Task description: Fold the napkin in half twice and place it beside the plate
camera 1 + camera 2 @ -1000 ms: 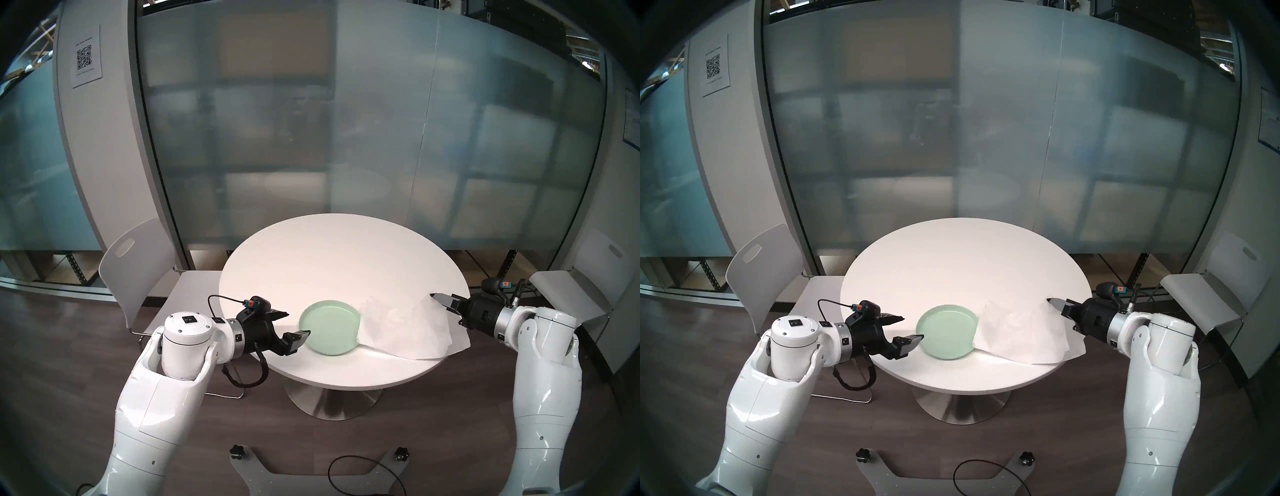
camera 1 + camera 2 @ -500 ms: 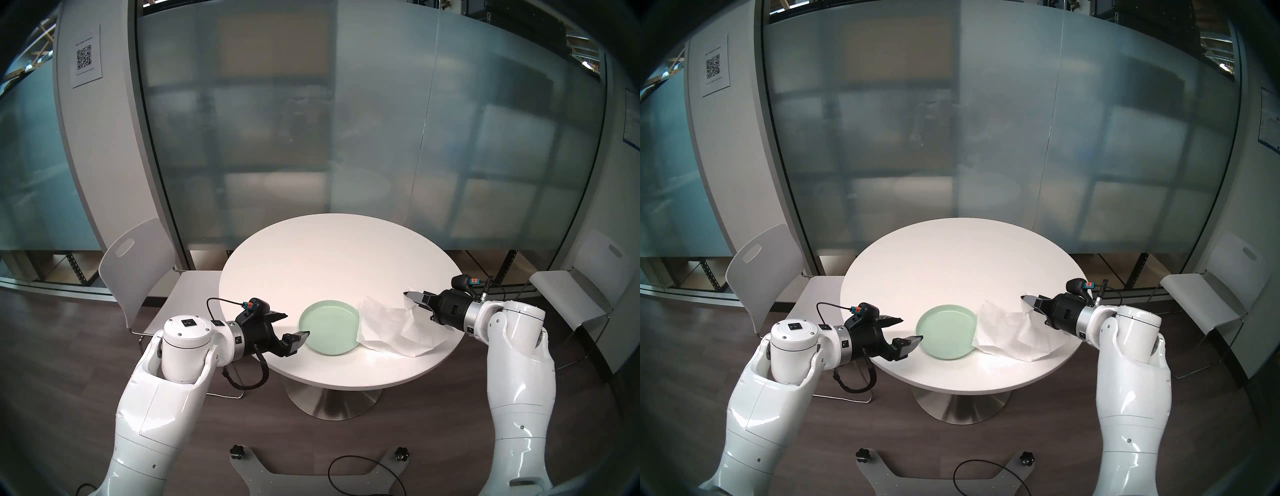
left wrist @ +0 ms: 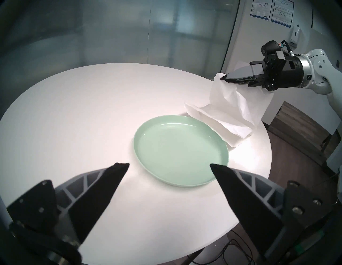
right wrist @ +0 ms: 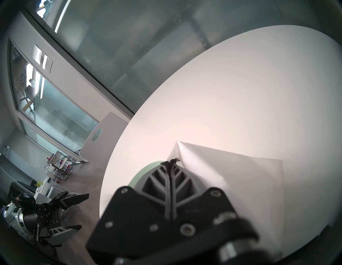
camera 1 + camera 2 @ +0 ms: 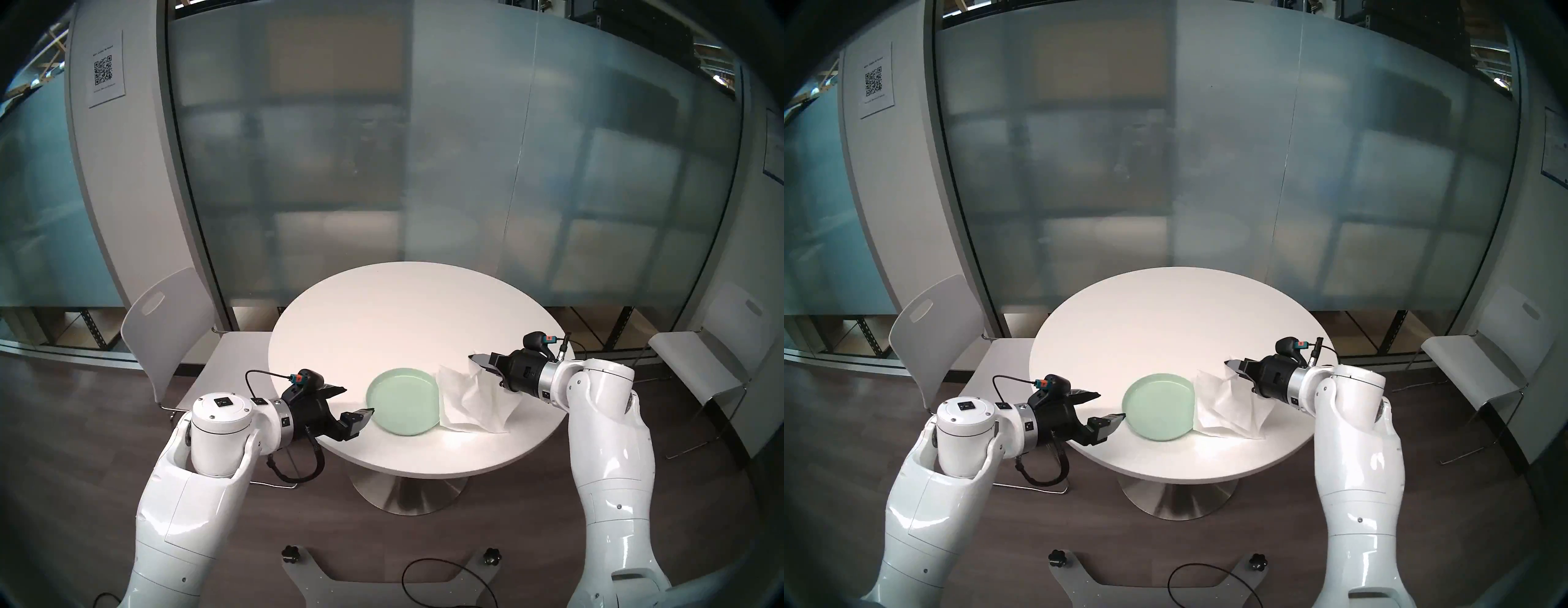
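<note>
The mint-green plate (image 5: 402, 401) (image 5: 1159, 406) (image 3: 180, 149) sits near the front of the white round table (image 5: 403, 318). The white napkin (image 5: 471, 401) (image 5: 1233, 407) (image 3: 233, 112) (image 4: 240, 177) lies crumpled just right of the plate, its left edge against the plate's rim. My right gripper (image 5: 471, 358) (image 5: 1228, 363) (image 3: 223, 78) (image 4: 171, 162) is shut on the napkin's far corner and holds it lifted above the table. My left gripper (image 5: 358, 400) (image 5: 1110, 406) (image 3: 169, 164) is open and empty, just left of the plate.
A white chair (image 5: 165, 322) stands left of the table and another (image 5: 695, 361) to the right. A frosted glass wall (image 5: 382, 170) runs behind. The table's near edge (image 5: 424, 473) is close below the plate. The robot's base plate (image 5: 382, 581) and a cable lie on the floor.
My right gripper has carried the napkin's corner leftward toward the plate, bunching the sheet; its hanging edge has come off the table's right rim. The left arm has drawn back slightly.
</note>
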### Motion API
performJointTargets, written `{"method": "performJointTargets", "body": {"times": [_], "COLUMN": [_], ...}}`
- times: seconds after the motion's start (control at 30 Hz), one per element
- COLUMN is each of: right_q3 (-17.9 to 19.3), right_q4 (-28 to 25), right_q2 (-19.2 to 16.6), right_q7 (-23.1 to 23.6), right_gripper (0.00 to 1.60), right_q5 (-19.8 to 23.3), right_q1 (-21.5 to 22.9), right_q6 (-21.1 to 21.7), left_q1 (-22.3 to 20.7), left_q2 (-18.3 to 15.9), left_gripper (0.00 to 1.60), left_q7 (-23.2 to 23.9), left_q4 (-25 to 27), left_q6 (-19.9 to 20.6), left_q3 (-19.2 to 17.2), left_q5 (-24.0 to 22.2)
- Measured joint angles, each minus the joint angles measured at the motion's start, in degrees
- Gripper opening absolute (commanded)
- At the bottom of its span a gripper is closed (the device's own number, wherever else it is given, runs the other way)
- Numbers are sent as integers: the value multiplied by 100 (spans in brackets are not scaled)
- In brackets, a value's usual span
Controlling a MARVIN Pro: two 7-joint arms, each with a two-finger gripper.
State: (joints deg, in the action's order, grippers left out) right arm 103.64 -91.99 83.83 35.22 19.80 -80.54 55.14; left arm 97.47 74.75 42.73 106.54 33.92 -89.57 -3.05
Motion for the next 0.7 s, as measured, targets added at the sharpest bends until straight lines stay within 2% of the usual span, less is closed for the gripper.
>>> {"method": "performJointTargets", "body": {"times": [0.7], "right_q3": [-586], "right_q4": [578], "right_q2": [-153], "right_q7": [-256], "right_gripper": [0], "right_q5": [306], "right_q1": [286], "right_q6": [0], "left_q1": [179], "left_q2": [13], "left_gripper": [160], "left_q7": [-2], "left_q4": [127], "left_q6": [-30], "left_q3": [-119], "left_q5": [-22]}}
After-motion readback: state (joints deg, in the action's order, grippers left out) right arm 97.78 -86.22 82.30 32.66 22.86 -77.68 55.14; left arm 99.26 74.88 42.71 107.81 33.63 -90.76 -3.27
